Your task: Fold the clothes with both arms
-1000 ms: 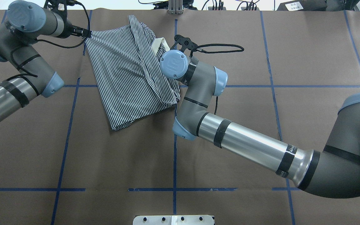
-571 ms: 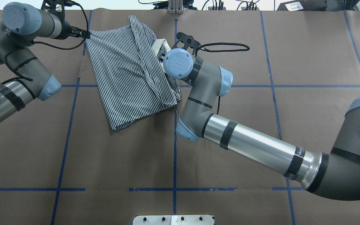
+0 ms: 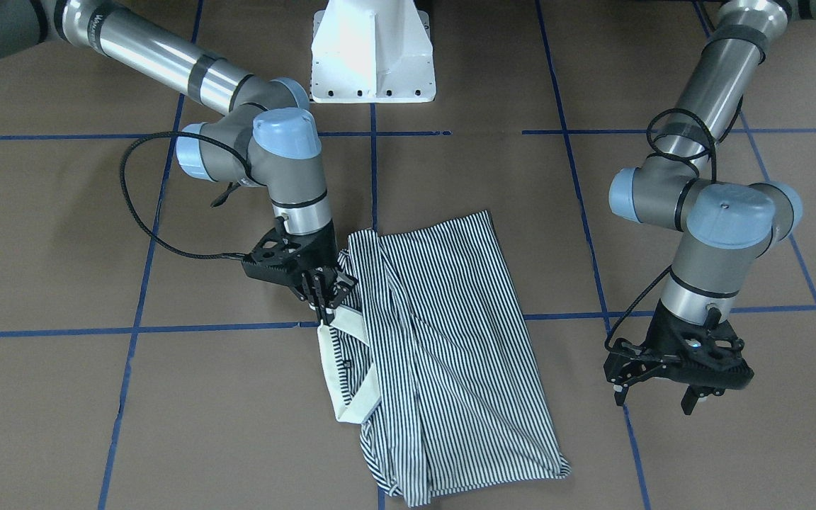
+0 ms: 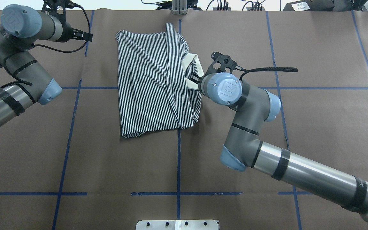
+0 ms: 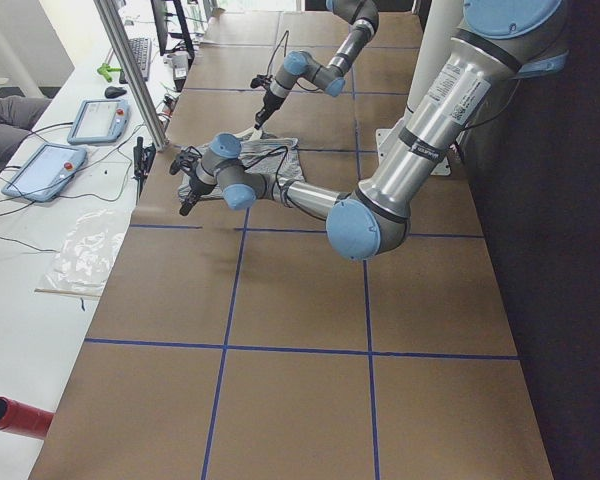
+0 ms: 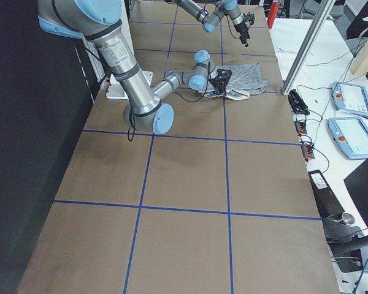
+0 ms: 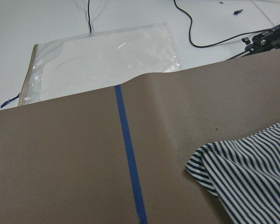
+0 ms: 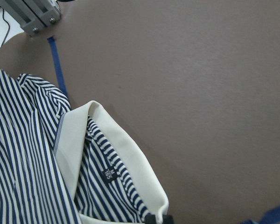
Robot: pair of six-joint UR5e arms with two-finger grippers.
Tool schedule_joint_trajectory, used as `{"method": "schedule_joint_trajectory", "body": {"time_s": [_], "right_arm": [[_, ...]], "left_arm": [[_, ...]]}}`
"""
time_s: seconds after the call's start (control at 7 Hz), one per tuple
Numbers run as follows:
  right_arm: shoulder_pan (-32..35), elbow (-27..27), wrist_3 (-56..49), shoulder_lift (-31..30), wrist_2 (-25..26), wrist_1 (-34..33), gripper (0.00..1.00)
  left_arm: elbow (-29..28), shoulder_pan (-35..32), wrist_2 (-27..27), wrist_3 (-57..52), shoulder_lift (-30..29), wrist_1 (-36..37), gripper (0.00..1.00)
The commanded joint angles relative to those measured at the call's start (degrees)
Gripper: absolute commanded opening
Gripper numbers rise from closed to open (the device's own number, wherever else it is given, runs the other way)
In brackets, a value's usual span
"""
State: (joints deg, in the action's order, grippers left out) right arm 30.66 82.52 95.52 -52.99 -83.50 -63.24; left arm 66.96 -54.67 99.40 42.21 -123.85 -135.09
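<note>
The clothes are one navy-and-white striped polo shirt (image 4: 152, 83), lying spread out in a rough rectangle on the brown table, also seen in the front view (image 3: 450, 354). Its white collar (image 4: 193, 65) sticks out on the robot's right side. My right gripper (image 3: 323, 301) is shut on the collar's edge (image 8: 130, 154); its fingertips (image 8: 157, 218) show at the bottom of the right wrist view. My left gripper (image 3: 654, 398) stands open and empty, apart from the shirt's far corner (image 7: 238, 177). In the overhead view the left gripper (image 4: 86, 35) is left of the shirt.
The table is covered in brown paper (image 4: 107, 159) with a grid of blue tape lines (image 4: 178, 159). The white pedestal base (image 3: 372, 57) stands at the robot's edge. A clear plastic bag (image 7: 102, 60) and cables lie past the far edge, by an aluminium post (image 4: 179, 6).
The left gripper has stayed open. The right gripper, still holding the collar, has moved to the right and dragged the shirt with it; the shirt now lies straighter.
</note>
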Motion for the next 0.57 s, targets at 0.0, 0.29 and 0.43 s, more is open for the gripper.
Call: {"method": "schedule_joint_trajectory", "body": {"time_s": [0.0,0.29,0.43], "right_arm": [[-2.09,8.52,0.02,-8.34,0.79,-0.22,0.00],[-2.09,10.72,-0.07,-10.99,0.62,-0.22,0.00],[-2.18,11.35,-0.07,-11.87,0.70,-0.22,0.00]], "left_arm": [[0.02,0.09,0.00,0.07,-0.08,0.00,1.00],[0.02,0.09,0.00,0.15,-0.08,0.00,1.00],[0.28,0.09,0.00,0.15,-0.08,0.00,1.00]]}}
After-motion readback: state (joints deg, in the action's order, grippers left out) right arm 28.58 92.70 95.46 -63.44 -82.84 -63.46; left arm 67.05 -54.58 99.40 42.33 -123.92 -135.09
